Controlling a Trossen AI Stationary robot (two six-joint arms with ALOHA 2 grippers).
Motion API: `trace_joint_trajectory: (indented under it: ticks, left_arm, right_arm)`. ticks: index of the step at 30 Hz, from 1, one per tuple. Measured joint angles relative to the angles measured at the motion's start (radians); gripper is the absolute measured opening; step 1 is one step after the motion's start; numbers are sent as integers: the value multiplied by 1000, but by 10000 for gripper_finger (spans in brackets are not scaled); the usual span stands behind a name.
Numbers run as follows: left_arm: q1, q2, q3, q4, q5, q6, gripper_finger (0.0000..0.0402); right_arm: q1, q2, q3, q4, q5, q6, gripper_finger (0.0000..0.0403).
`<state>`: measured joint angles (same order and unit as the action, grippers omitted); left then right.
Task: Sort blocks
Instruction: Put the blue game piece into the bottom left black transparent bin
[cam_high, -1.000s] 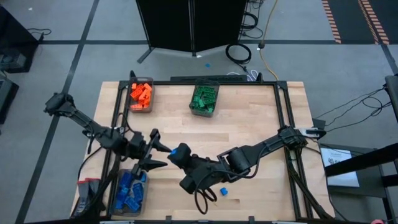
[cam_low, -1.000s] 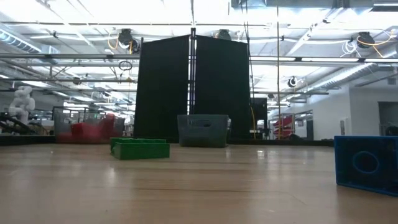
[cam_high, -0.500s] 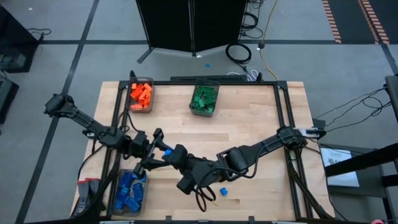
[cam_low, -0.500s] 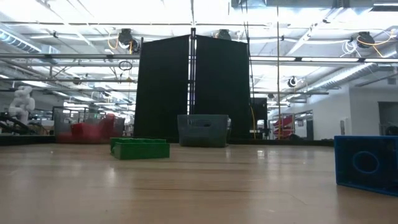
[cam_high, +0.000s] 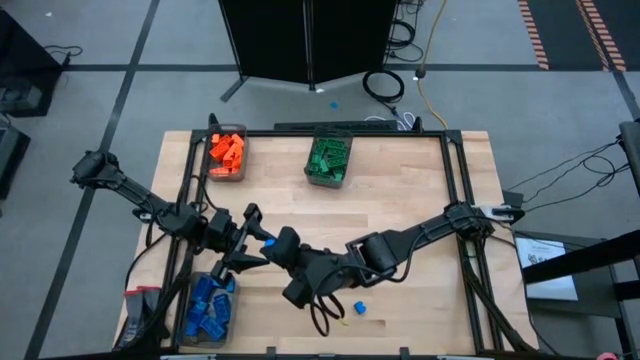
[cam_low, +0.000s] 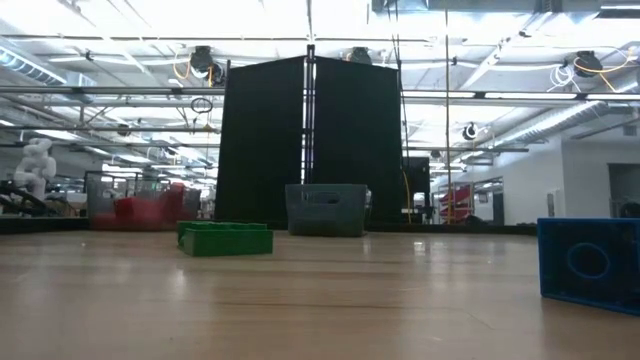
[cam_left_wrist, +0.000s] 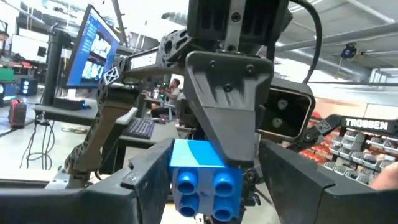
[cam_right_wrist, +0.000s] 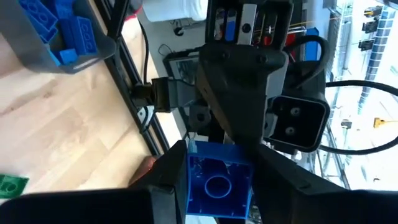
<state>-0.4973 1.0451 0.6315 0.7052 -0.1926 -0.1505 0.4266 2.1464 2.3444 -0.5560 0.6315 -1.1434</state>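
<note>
While both grippers meet around one blue block (cam_left_wrist: 200, 175), the right gripper (cam_right_wrist: 214, 186) (pinching it) should let go only once the left gripper (cam_high: 255, 250), spread wide, closes squarely.

both arms reach to the table's front left, grippers tip to tip. the right gripper (cam_high: 272, 246) is clamped on a blue block (cam_high: 269, 243); the left gripper (cam_high: 256, 240) has its fingers spread around it.
</note>
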Motion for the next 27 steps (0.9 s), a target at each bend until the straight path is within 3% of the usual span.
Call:
trace_joint_trajectory:
  ticks: [21,27]
  left_arm:
    - [0,0,0,-6,2,26,231]
    - [2,1,0,-9,1,27,190]
  right_arm:
    - [-20,-2,0,48,-3,-77,117]
    - [-20,-2,0,34,-9,-52,117]
